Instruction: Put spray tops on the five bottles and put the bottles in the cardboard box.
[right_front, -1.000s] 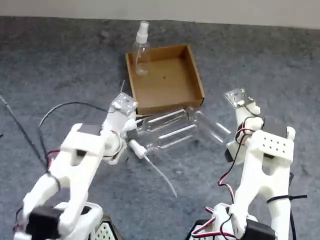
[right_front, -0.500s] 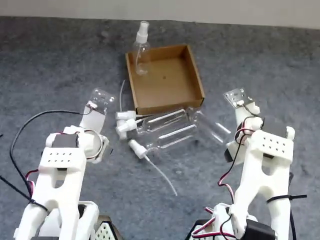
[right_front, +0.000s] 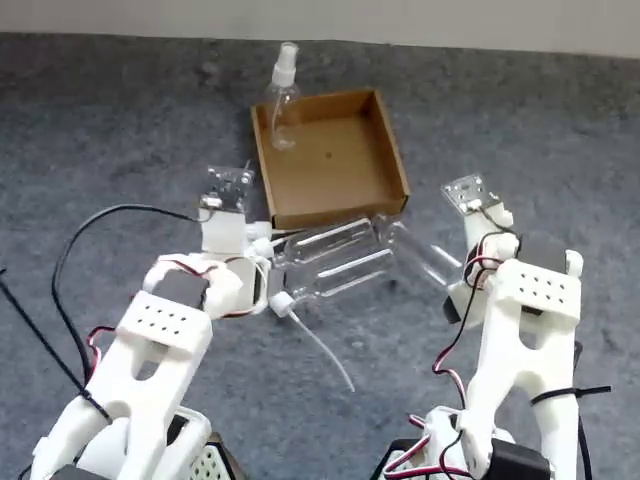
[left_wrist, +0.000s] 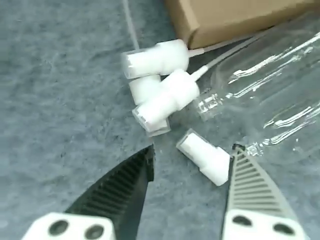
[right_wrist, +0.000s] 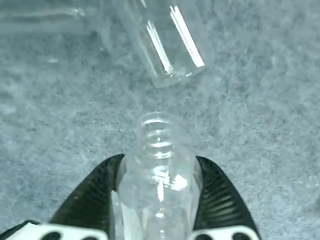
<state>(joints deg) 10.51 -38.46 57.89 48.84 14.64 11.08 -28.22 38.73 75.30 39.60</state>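
Grey felt (right_front: 100, 120) underneath, and my left pincer (left_wrist: 192, 150) hangs spread wide over a loose top (left_wrist: 205, 157). That top lies on its side, just beside the necks of the lying bottles (right_front: 330, 245). Three other tops (left_wrist: 160, 100) huddle beyond it, touching each other, near the corner of the box (right_front: 392, 160).

My right pincer (right_wrist: 159, 162) is clenched on a bare bottle (right_wrist: 157, 145). The bottle's long axis runs in line with the pincer. Its open neck points out past my fingertips, towards the base of another bottle lying ahead. One capped bottle (right_front: 283, 100) stands upright at the box's far corner.

Fetching that loose top is the step, I judge. It lies slantwise between my fingers and closer to one than the other, so I want to centre over it first. Then I turn the wrist until the pads close across the head's short width. I should take the white head and never the tube (right_front: 320, 350), so the tube hangs free to thread into the waiting neck.

From above, the tube trails from the head back towards my bases, slanting to the right arm's side. I should go down low and squarely, without nudging the three neighbours or rolling the bottles.
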